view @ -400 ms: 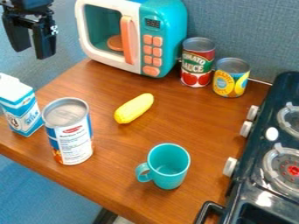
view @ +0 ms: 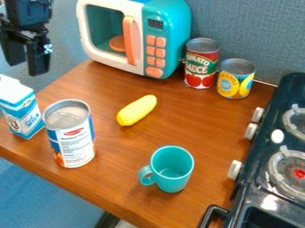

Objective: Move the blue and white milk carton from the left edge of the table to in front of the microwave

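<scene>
Pincer (view: 26, 67) near 1 carton (view: 19, 110); 3 cans (view: 70, 138).

A brown wooden bench (view: 196, 118) is carrying a teal and white toy microwave (view: 168, 49) at its far edge, with a red tomato can (view: 201, 64) and a yellow can (view: 236, 79) standing beside it. A yellow, elongated vegetable (view: 137, 110) is lying near the middle. A teal mug (view: 171, 169) is standing nearer the front, while a milk carton (view: 20, 109) and a large white-and-blue can (view: 71, 136) are standing at the left.
</scene>
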Available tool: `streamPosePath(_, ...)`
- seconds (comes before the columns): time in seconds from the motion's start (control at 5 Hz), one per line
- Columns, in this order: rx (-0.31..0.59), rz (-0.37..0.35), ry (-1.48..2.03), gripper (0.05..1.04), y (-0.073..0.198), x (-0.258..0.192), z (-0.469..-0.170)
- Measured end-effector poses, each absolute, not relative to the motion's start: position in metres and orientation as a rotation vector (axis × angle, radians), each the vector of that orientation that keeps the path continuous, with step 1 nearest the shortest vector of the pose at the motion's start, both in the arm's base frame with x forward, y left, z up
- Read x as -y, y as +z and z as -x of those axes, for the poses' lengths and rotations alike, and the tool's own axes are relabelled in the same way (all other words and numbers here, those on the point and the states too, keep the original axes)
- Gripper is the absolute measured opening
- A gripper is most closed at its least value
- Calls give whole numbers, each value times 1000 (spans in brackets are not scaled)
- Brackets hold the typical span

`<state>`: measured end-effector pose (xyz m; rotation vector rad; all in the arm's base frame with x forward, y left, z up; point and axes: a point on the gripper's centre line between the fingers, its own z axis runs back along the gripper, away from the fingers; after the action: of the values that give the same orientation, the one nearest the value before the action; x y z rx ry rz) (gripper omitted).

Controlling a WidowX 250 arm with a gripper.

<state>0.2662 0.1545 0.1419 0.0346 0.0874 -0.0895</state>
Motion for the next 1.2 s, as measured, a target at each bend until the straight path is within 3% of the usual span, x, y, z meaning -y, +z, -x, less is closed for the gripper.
streamPosePath(0.4, -34, -168, -112, 1004, 161, -162, -249)
streamPosePath(0.6, -36, -168, -71, 1004, 153, -175, -236)
streamPosePath(1.2, 32, -14, -27, 1004, 142, -184, -240)
